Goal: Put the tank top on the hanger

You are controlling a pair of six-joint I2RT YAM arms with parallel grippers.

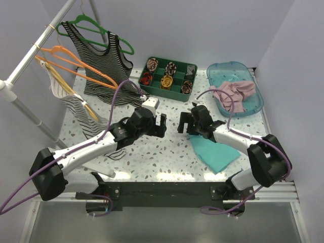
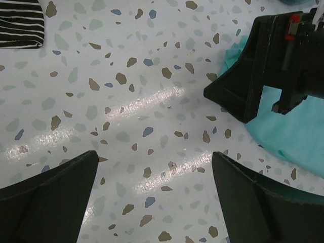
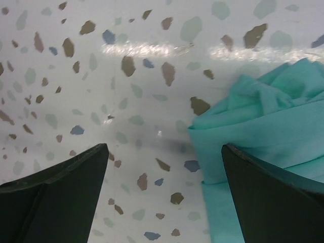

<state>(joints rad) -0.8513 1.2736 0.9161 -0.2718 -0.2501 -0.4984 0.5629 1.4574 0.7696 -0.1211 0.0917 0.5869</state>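
The dusty-pink tank top [image 1: 237,91] lies crumpled in a clear blue bin [image 1: 255,105] at the back right. The orange hanger [image 1: 62,49] hangs bare on the metal rail [image 1: 35,48] at the back left. My left gripper [image 1: 161,125] [image 2: 154,157] and right gripper [image 1: 183,123] [image 3: 164,149] hover low over mid-table, facing each other a short gap apart. Both are open with nothing between their fingers. The right gripper's fingers [image 2: 243,81] show in the left wrist view. Neither gripper is near the tank top or the hanger.
A teal cloth [image 1: 215,152] [image 3: 263,116] [image 2: 288,136] lies under the right arm. A green hanger holds a striped tank top [image 1: 101,61]; a tan hanger holds another [image 1: 76,101]. A green divided tray [image 1: 167,76] of rolled items stands at the back centre.
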